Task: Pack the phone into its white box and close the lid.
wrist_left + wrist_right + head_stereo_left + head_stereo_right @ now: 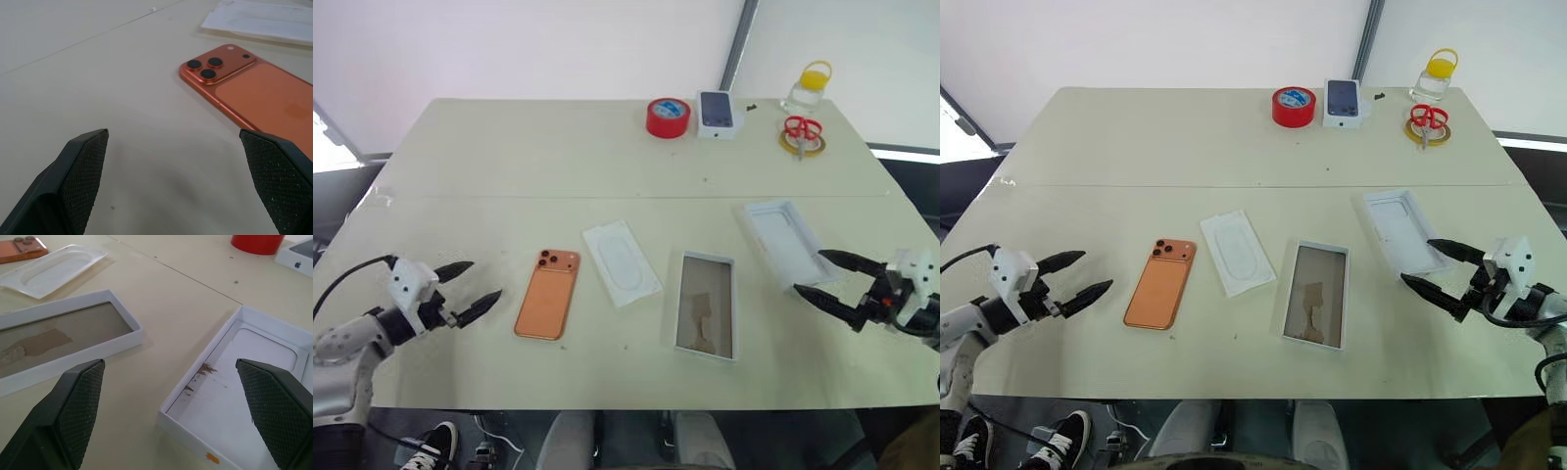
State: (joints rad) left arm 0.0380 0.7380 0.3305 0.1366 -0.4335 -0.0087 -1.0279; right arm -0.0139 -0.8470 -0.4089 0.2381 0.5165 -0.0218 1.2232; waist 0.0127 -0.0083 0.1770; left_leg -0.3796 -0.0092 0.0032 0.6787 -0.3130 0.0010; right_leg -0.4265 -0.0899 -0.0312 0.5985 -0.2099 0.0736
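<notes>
The orange phone (549, 293) lies flat, camera side up, left of the table's middle. To its right past a thin card lies the white box (707, 305), a shallow tray with a brownish-grey floor. Further right the lid (786, 242) rests inside up. My left gripper (476, 286) hovers open just left of the phone (264, 98), its black fingers (83, 171) spread wide and empty. On the right my right gripper (824, 273) is open at the lid's near end (244, 382), nothing between its fingertips, the box (63, 340) to its left.
A thin white card with an oval outline (622, 261) lies between phone and box. At the table's far edge stand a red tape roll (668, 117), a small white box with a phone picture (718, 114), red scissors (802, 132) on a tape ring and a yellow-capped jar (810, 86).
</notes>
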